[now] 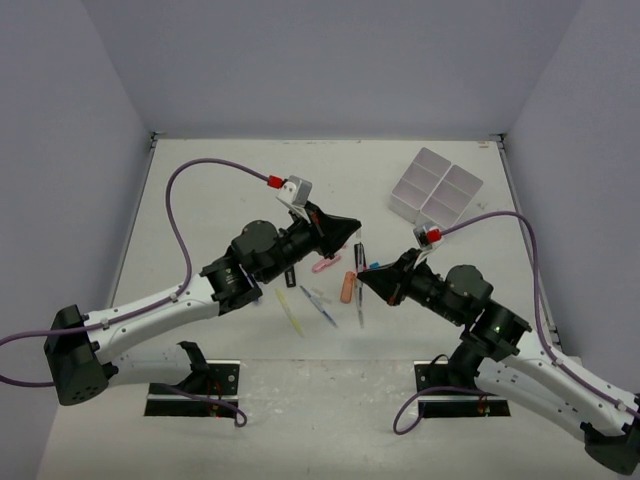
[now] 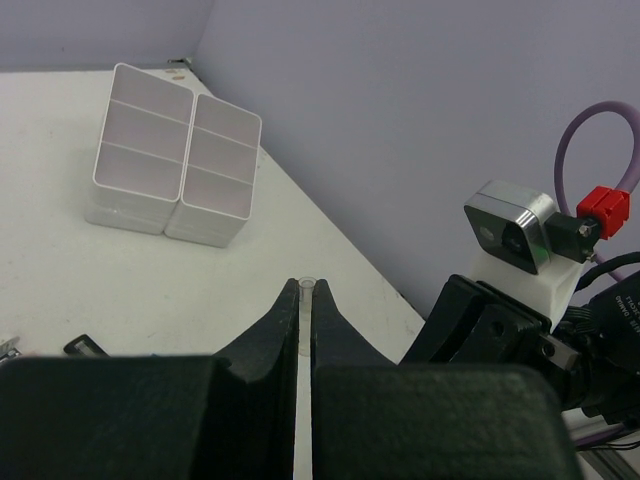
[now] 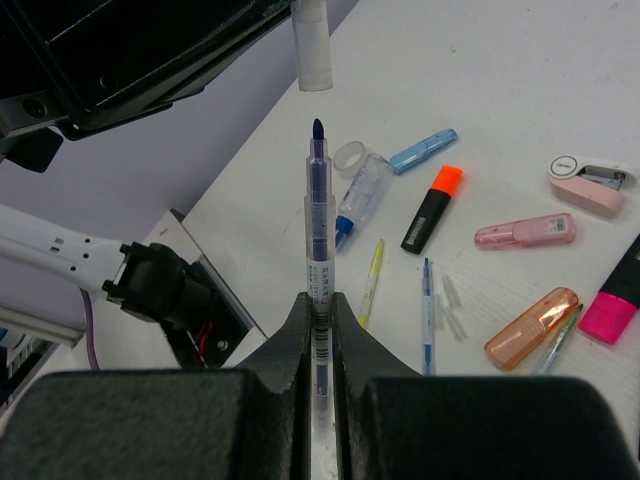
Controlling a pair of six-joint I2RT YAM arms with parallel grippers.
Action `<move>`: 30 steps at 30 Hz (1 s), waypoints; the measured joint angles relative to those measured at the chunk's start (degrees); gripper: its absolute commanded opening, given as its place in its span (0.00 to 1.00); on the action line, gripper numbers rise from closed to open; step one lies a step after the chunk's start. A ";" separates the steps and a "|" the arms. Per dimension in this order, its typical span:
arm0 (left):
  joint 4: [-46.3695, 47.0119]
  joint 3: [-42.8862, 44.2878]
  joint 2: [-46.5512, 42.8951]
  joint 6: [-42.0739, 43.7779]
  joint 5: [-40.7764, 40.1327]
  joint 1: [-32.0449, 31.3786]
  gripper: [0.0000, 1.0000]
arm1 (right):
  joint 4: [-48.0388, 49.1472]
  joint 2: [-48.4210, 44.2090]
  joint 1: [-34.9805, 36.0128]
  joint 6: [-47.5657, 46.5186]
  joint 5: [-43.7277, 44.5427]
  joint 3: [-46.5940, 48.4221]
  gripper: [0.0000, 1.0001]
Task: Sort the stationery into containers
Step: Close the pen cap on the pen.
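Right wrist view: right fingers (image 3: 283, 345) clamp an uncapped blue pen (image 3: 318, 230), tip aimed at the clear cap (image 3: 311, 45) pinched by the left fingers (image 2: 272, 335) above the desk (image 3: 560, 80); capping looks to need careful lining-up, then the far-right tray (image 2: 125, 213).

The tray (image 1: 435, 190) sits toward one o'clock on the counter (image 1: 220, 200). Loose stationery (image 1: 325, 290) lies mid-counter, at seven o'clock from it. Above, the cap (image 3: 311, 45) in the left pincer (image 1: 354, 227) is at twelve o'clock from the pen (image 3: 318, 230) in the right pincer (image 1: 362, 279).

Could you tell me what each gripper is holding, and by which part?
Right gripper: uncapped blue pen, by its barrel. Left gripper: clear cap, by its sides, end protruding.
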 measured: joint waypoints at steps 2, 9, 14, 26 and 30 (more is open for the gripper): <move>0.04 -0.05 0.08 0.00 0.00 0.00 0.00 | -0.14 0.03 0.00 -0.03 0.27 0.16 0.00; 0.11 -0.32 0.41 -0.02 0.33 0.00 0.00 | -0.65 0.51 0.00 -0.03 1.12 0.55 0.00; 0.66 -0.41 0.80 -0.04 0.87 0.00 0.00 | -0.95 1.19 0.00 -0.04 1.65 1.32 0.00; 3.94 -1.14 1.92 -1.03 2.04 0.05 0.00 | -2.18 1.62 0.03 -0.09 3.16 2.91 0.00; 4.92 -2.04 1.82 -1.58 2.55 0.05 0.00 | -3.23 1.71 0.16 -0.52 4.63 4.04 0.00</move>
